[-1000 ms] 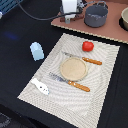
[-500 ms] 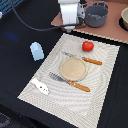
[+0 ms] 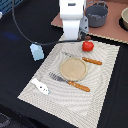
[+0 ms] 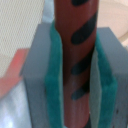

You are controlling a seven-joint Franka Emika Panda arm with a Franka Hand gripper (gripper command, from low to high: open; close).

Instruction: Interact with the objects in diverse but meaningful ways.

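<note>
**Claw grips the sausage stick above the place mat**

The wrist view shows the claw (image 4: 75,80) closed on the brown sausage stick (image 4: 76,60), which lies level between the two green pads (image 4: 54,85), dark grill stripes running across its reddish-brown surface. Both pads press against its sides.

In the exterior view the white arm (image 3: 71,17) hangs over the far edge of the striped place mat (image 3: 102,80), which lies on the dark counter (image 3: 15,65). The claw itself is hidden under the arm's body in this view. The small red tomato (image 3: 88,46) sits on the mat just beside the arm, towards the exterior view's right. A round tan plate (image 3: 73,68) rests mid-mat, with an orange-handled knife (image 3: 88,60) beyond it and an orange-handled fork (image 3: 70,82) on its near side. The pale blue cup (image 3: 36,51) stands off the mat on the exterior view's left; the white flat piece (image 3: 41,87) lies at the mat's near-left corner. A grey pot (image 3: 96,15) stands behind the mat.
</note>
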